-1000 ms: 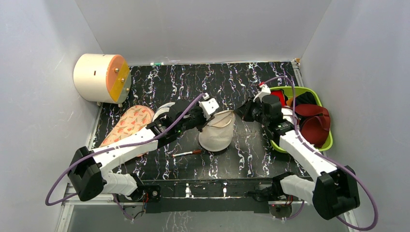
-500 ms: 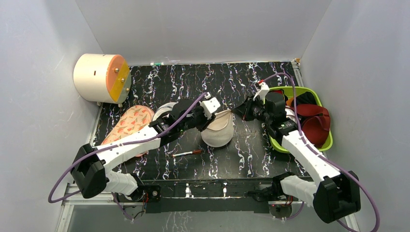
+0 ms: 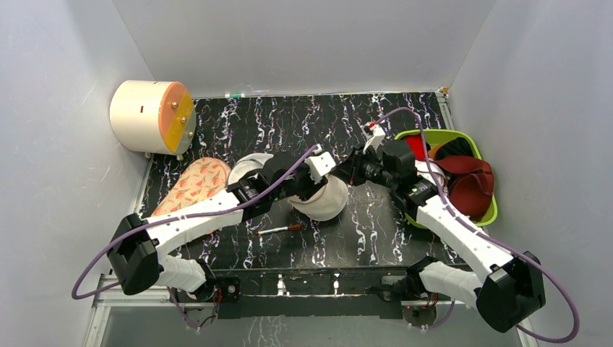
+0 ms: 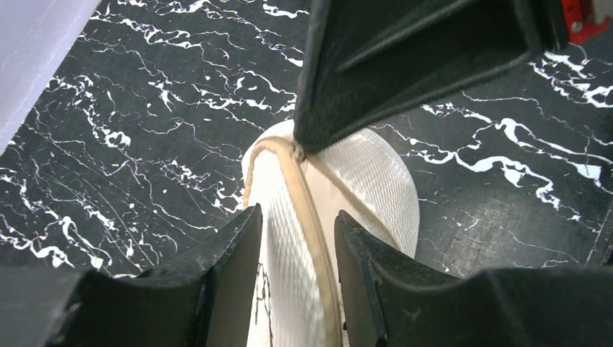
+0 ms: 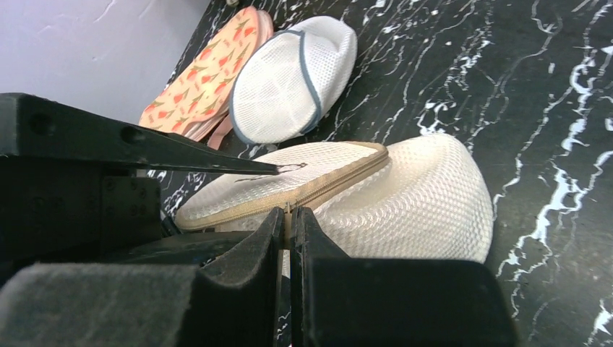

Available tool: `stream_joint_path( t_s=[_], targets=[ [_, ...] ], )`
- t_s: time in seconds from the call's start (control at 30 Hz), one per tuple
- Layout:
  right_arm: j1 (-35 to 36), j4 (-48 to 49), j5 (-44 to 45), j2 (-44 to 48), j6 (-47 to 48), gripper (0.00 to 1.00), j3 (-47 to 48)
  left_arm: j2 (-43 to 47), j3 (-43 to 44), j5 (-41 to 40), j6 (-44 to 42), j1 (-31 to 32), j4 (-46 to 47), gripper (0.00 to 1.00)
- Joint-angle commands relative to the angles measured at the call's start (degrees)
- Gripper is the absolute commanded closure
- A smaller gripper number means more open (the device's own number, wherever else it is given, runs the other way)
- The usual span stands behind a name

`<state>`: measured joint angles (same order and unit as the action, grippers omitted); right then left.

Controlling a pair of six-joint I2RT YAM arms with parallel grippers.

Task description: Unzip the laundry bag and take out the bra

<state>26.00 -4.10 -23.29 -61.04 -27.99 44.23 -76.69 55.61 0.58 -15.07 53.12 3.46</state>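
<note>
Right gripper [image 5: 288,215] pinches the zip pull [image 5: 288,207] of the round cream-beige mesh laundry bag [image 5: 419,195]. Left gripper [image 4: 296,217], parted, anchors nothing: pulling may drag the bag rather than unzip it.

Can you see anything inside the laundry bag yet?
No. The laundry bag shows only its cream mesh shell. The visible stretch of its zip looks closed, with the right gripper pinching it. Anything inside is covered by the mesh.

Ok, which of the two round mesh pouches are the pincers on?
The cream-beige pouch with the tan zip rim, mid-table: the right pincer pinches its zip. The grey-white one with the dark rim lies apart, beside the leaf-patterned bra.
</note>
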Motion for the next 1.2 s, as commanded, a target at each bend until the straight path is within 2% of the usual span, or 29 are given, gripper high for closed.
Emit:
stream_joint_path(
  t_s=[0.0, 0.1, 0.27, 0.43, 0.67, 0.8, 1.0, 1.13, 1.17],
  targets=[
    [3.3, 3.8, 2.3, -0.3, 0.3, 1.00, 4.1, 0.7, 1.6, -3.0, -1.8, 1.0, -0.2, 0.62],
    [4.3, 3.8, 2.6, -0.4, 0.6, 1.00, 4.4, 0.9, 1.6, -3.9, -2.0, 1.1, 0.0, 0.68],
    [4.5, 3.0, 3.7, -0.3, 1.8, 1.00, 4.4, 1.9, 1.1, -4.4, -2.4, 1.4, 0.5, 0.86],
    [4.5, 3.0, 6.9, 0.4, 2.2, 1.00, 3.9, 2.6, 0.6, -4.0, -3.0, 1.8, 1.0, 1.00],
    [4.3, -1.4, 17.7, 0.1, 3.2, 1.00, 3.8, 4.7, -1.1, -3.9, -3.4, 2.3, 3.2, 1.00],
    [2.2, -2.6, 19.6, -0.5, 2.9, 1.00, 3.0, 6.5, -2.1, -3.9, -3.3, 2.4, 4.3, 1.00],
    [-8.5, 0.2, 8.1, -0.7, -1.7, 1.00, -0.1, 7.9, -2.8, -3.9, -3.4, 2.4, 5.5, 1.00],
    [-9.0, 1.0, 3.1, 0.1, -0.5, 1.00, 1.1, 7.4, -2.8, -4.5, -3.3, 2.3, 5.6, 1.00],
    [-9.0, 1.8, 1.3, 0.5, -0.4, 1.00, 1.3, 7.1, -2.7, -4.4, -3.2, 2.3, 5.4, 0.97]
  ],
)
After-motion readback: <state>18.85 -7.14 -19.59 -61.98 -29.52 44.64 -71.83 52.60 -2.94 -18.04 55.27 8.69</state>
